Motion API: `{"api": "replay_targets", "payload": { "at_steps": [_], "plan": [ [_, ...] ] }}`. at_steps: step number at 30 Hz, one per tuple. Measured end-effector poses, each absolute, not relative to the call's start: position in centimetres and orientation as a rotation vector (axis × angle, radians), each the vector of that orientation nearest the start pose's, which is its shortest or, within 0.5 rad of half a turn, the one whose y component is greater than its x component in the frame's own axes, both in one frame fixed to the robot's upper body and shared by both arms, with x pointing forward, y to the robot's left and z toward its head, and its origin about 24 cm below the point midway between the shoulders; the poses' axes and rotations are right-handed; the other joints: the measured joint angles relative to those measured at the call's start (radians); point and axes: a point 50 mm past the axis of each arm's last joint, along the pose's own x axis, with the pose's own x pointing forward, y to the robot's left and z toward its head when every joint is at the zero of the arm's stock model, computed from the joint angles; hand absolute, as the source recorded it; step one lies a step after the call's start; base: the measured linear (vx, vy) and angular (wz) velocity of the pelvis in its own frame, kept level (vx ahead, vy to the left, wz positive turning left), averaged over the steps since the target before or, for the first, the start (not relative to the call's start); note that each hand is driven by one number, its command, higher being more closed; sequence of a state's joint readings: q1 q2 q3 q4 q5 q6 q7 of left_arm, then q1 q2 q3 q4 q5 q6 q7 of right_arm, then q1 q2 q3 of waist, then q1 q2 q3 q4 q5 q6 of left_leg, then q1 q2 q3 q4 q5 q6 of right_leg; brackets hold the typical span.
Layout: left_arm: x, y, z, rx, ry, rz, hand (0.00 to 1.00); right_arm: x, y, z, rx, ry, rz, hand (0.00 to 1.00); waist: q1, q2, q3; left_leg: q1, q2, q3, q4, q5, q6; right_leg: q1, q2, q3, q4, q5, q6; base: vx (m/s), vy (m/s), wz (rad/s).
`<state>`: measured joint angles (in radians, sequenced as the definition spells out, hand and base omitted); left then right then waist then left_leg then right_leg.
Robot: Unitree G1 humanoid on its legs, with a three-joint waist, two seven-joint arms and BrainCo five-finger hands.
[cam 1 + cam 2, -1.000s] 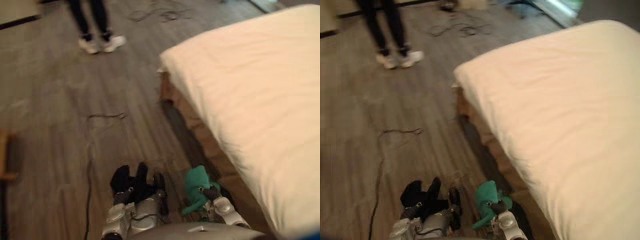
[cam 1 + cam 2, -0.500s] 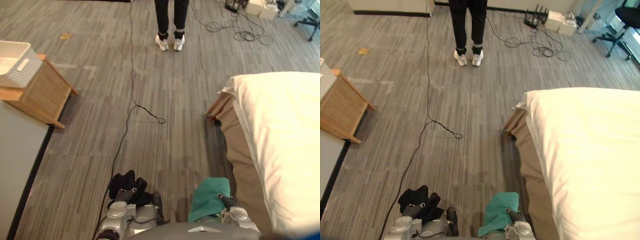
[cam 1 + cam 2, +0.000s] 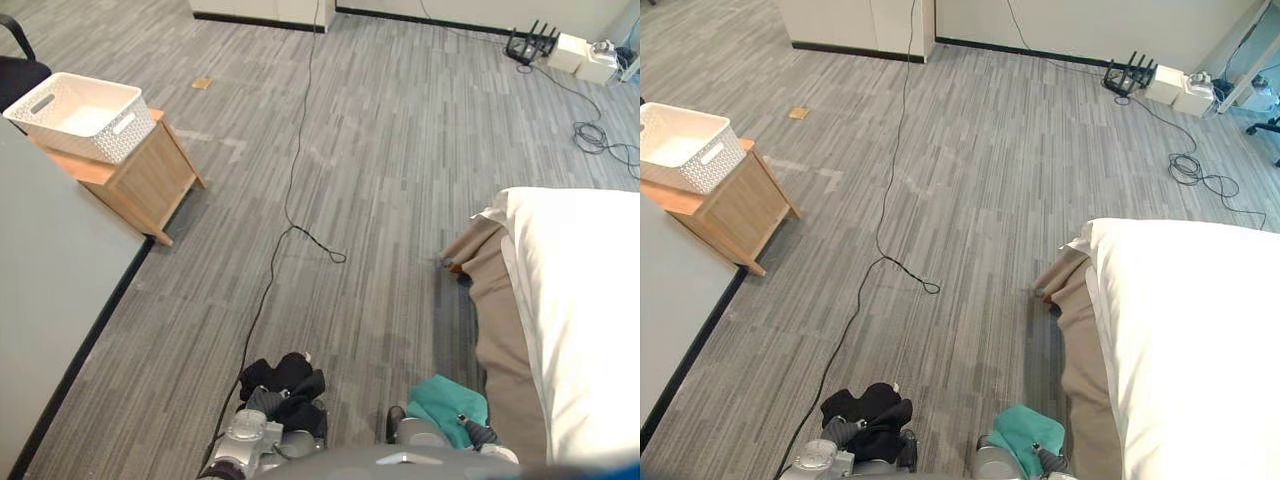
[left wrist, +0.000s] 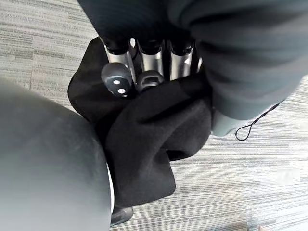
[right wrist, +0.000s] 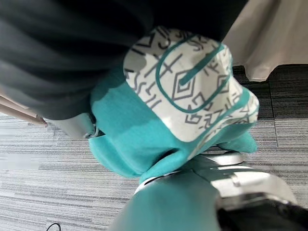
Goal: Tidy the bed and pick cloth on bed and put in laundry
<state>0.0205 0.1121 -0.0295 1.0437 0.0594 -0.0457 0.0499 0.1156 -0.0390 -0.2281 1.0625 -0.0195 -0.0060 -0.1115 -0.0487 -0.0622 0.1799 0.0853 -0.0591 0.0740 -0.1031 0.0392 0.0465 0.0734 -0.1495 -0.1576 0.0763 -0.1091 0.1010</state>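
- The black cloth (image 4: 144,139) is sitting bunched in the left hand (image 4: 153,60). The fingers are curling over the top of it and pinning it against the palm, so no loose end is trailing to the floor.
- The teal cloth (image 5: 144,139), with its white patterned panel facing outward, is riding in the right hand (image 5: 226,179). The hand is closing round the bundle, though the fabric is draping over most of the fingers.
- You are carrying both bundles low and close to the body, off the bed (image 3: 590,300) and above the grey floor. This is probably keeping them steady during the walk.
- The bed is lying to your right, its white cover looking smooth at the visible corner and its brown skirt (image 3: 505,320) hanging to the floor.
- The white basket (image 3: 62,138) is standing on the wooden side table (image 3: 150,185), well apart, ahead and to your left. Judge it to be the laundry target: it is looking empty and open at the top.
- You are likely midway through the task: both cloths are in hand, and the drop is not yet done.
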Motion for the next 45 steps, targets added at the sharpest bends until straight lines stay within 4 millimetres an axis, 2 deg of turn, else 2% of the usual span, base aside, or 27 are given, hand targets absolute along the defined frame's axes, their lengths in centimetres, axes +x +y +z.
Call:
{"api": "replay_targets", "payload": {
  "at_steps": [3,7,11,13,14,15,17,18,20,22,23,24,25,27,30,32,33,34,35,36,37,38,39,41,42,43,45],
  "plan": [
    [12.2,19.2,-15.3,0.179,1.019,0.062,1.0,6.9,-19.9,-16.8,0.029,1.185,-0.351,1.0,0.013,-0.001,-0.004,0.046,-0.01,-0.01,0.005,-0.002,-0.003,0.066,-0.009,-0.021,-0.02,0.006,0.007,0.11,0.014,0.23],
    [11.7,19.3,-15.5,0.152,1.024,0.092,1.0,6.5,-20.2,-16.9,0.1,1.191,-0.393,1.0,0.014,0.008,-0.015,0.075,-0.016,-0.043,0.006,-0.002,-0.003,0.113,-0.015,-0.054,-0.028,0.014,0.006,0.05,0.013,0.24],
    [11.3,19.4,-15.5,0.13,1.019,0.118,1.0,6.3,-20.5,-16.9,0.144,1.184,-0.426,1.0,0.024,0.022,-0.017,0.116,-0.01,-0.056,0.006,-0.014,-0.019,0.134,-0.013,-0.06,-0.013,0.024,0.0,-0.03,0.01,-0.07],
    [11.6,19.1,-15.4,0.124,1.006,0.114,1.0,6.5,-20.9,-16.7,0.151,1.161,-0.447,1.0,0.037,0.04,-0.011,0.096,-0.003,-0.043,0.005,-0.037,-0.019,0.06,-0.016,-0.043,0.076,0.006,-0.01,-0.14,0.029,-0.4],
    [11.8,19.0,-15.4,0.124,0.999,0.115,1.0,6.8,-21.3,-16.6,0.157,1.141,-0.463,1.0,0.04,0.048,-0.003,0.081,-0.003,-0.036,0.004,-0.05,-0.005,-0.013,-0.029,-0.025,0.202,-0.016,-0.004,-0.23,0.028,-0.37],
    [12.0,19.0,-15.3,0.135,0.99,0.12,1.0,6.9,-21.5,-16.4,0.159,1.128,-0.476,1.0,0.032,0.067,0.021,0.09,0.008,-0.032,0.001,-0.056,0.003,-0.117,-0.031,0.007,0.403,-0.001,0.005,-0.24,0.024,-0.29],
    [11.8,19.4,-15.3,0.147,0.994,0.129,1.0,6.3,-21.4,-16.6,0.168,1.144,-0.49,1.0,0.017,0.067,0.028,0.108,0.021,-0.029,0.001,-0.06,0.009,-0.192,-0.057,-0.019,0.56,0.01,-0.004,-0.18,-0.033,0.02],
    [11.6,19.5,-15.3,0.148,0.998,0.131,1.0,5.9,-21.3,-16.7,0.172,1.156,-0.492,1.0,0.012,0.061,0.024,0.111,0.024,-0.029,0.001,-0.059,0.009,-0.201,-0.066,-0.038,0.576,0.005,-0.007,-0.14,-0.107,0.15],
    [11.7,20.0,-15.2,0.161,0.993,0.143,1.0,5.9,-20.9,-16.7,0.175,1.158,-0.492,1.0,0.005,0.043,0.03,0.11,0.025,-0.029,0.009,-0.059,0.009,-0.207,-0.073,-0.067,0.516,0.011,0.005,-0.13,-0.155,0.02],
    [12.3,19.8,-15.0,0.166,0.977,0.148,1.0,6.3,-21.0,-16.7,0.171,1.151,-0.49,1.0,0.003,0.04,0.033,0.101,0.038,-0.028,0.017,-0.061,0.006,-0.198,-0.046,-0.077,0.329,-0.01,-0.021,-0.15,-0.214,-0.18],
    [12.4,19.8,-15.0,0.172,0.975,0.144,1.0,6.5,-21.0,-16.6,0.166,1.147,-0.484,1.0,-0.002,0.038,0.038,0.095,0.051,-0.027,0.02,-0.072,-0.011,-0.184,-0.02,-0.079,0.169,0.02,-0.038,-0.06,-0.283,-0.15],
    [12.3,19.7,-15.1,0.176,0.986,0.141,1.0,6.6,-21.0,-16.6,0.166,1.145,-0.484,1.0,-0.019,0.047,0.041,0.095,0.082,-0.033,0.018,-0.082,-0.038,-0.153,0.016,-0.108,0.099,0.069,-0.066,0.02,-0.296,-0.13],
    [12.1,19.5,-15.2,0.17,0.994,0.137,1.0,6.5,-21.2,-16.6,0.162,1.145,-0.488,1.0,-0.022,0.055,0.041,0.09,0.097,-0.034,0.017,-0.082,-0.054,-0.155,0.033,-0.117,0.084,0.068,-0.068,0.16,-0.291,-0.14],
    [12.6,18.8,-15.2,0.159,0.985,0.123,1.0,7.2,-21.4,-16.5,0.159,1.128,-0.497,1.0,-0.026,0.073,0.054,0.071,0.14,-0.033,0.025,-0.088,-0.108,-0.18,0.073,-0.129,0.114,0.034,-0.103,0.22,-0.305,-0.18],
    [12.5,18.7,-15.3,0.157,0.986,0.122,1.0,7.0,-21.5,-16.5,0.173,1.128,-0.52,1.0,-0.028,0.082,0.057,0.076,0.208,-0.035,0.027,-0.117,-0.157,-0.171,0.14,-0.153,0.115,-0.018,-0.129,0.28,-0.288,0.04],
    [12.5,18.6,-15.3,0.167,0.986,0.116,1.0,6.9,-21.5,-16.5,0.168,1.126,-0.527,1.0,-0.023,0.086,0.058,0.057,0.246,-0.038,0.126,-0.175,-0.189,-0.148,0.175,-0.161,0.112,-0.062,-0.146,0.31,-0.227,0.14],
    [12.6,18.6,-15.2,0.168,0.98,0.115,1.0,6.9,-21.5,-16.5,0.163,1.124,-0.528,1.0,-0.022,0.086,0.057,0.01,0.253,-0.044,0.249,-0.222,-0.201,-0.127,0.182,-0.162,0.101,-0.075,-0.155,0.27,-0.147,0.08],
    [12.9,18.5,-15.0,0.163,0.963,0.114,1.0,7.0,-21.6,-16.4,0.153,1.121,-0.526,1.0,-0.023,0.089,0.056,-0.079,0.259,-0.065,0.471,-0.263,-0.226,-0.092,0.188,-0.162,0.083,-0.089,-0.155,0.3,-0.142,0.02],
    [13.1,18.3,-14.9,0.157,0.952,0.116,1.0,7.0,-21.8,-16.4,0.145,1.116,-0.526,1.0,-0.022,0.095,0.057,-0.119,0.263,-0.082,0.585,-0.268,-0.234,-0.071,0.194,-0.156,0.076,-0.094,-0.157,0.37,-0.145,-0.24],
    [13.2,18.0,-14.8,0.139,0.934,0.12,1.0,7.0,-22.4,-16.2,0.11,1.115,-0.516,1.0,-0.02,0.122,0.053,-0.184,0.277,-0.113,0.793,-0.246,-0.235,-0.026,0.219,-0.137,0.056,-0.094,-0.176,0.39,-0.096,-0.63],
    [13.2,17.8,-14.7,0.129,0.922,0.124,1.0,7.3,-23.0,-16.0,0.074,1.108,-0.5,1.0,-0.011,0.148,0.055,-0.234,0.297,-0.124,0.967,-0.19,-0.244,0.036,0.245,-0.099,0.036,-0.094,-0.201,0.36,-0.06,-0.81],
    [13.0,17.9,-14.7,0.121,0.919,0.131,1.0,7.9,-23.2,-15.9,0.057,1.096,-0.489,1.0,-0.008,0.154,0.056,-0.262,0.306,-0.123,1.049,-0.192,-0.244,0.054,0.254,-0.074,0.028,-0.098,-0.21,0.3,0.009,-0.98],
    [13.0,18.0,-14.7,0.104,0.92,0.151,1.0,8.6,-23.4,-15.7,0.035,1.086,-0.475,1.0,0.002,0.167,0.052,-0.292,0.302,-0.111,1.138,-0.215,-0.235,0.08,0.255,-0.034,0.022,-0.102,-0.216,0.25,0.068,-0.94],
    [13.1,18.5,-14.6,0.081,0.914,0.19,1.0,9.8,-23.4,-15.5,0.038,1.066,-0.469,1.0,0.01,0.165,0.058,-0.346,0.27,-0.076,1.198,-0.264,-0.215,0.12,0.233,0.041,0.001,-0.103,-0.218,0.38,0.124,-1.01],
    [13.6,18.8,-14.3,0.056,0.886,0.233,1.0,11.0,-22.9,-15.4,0.048,1.047,-0.453,1.0,0.02,0.15,0.072,-0.395,0.223,-0.047,1.158,-0.298,-0.173,0.153,0.194,0.085,-0.01,-0.104,-0.219,0.44,0.155,-1.19],
    [14.2,18.9,-13.9,0.044,0.86,0.249,1.0,11.5,-22.5,-15.4,0.055,1.039,-0.443,1.0,0.045,0.139,0.079,-0.432,0.187,-0.023,1.056,-0.321,-0.152,0.174,0.155,0.109,-0.01,-0.105,-0.219,0.43,0.141,-1.29],
    [14.6,19.0,-13.7,0.025,0.839,0.269,1.0,11.6,-21.9,-15.5,0.062,1.041,-0.431,1.0,0.068,0.13,0.081,-0.451,0.131,-0.03,0.751,-0.284,-0.145,0.206,0.107,0.104,-0.004,-0.119,-0.186,0.44,0.12,-0.79]
  ]
}}
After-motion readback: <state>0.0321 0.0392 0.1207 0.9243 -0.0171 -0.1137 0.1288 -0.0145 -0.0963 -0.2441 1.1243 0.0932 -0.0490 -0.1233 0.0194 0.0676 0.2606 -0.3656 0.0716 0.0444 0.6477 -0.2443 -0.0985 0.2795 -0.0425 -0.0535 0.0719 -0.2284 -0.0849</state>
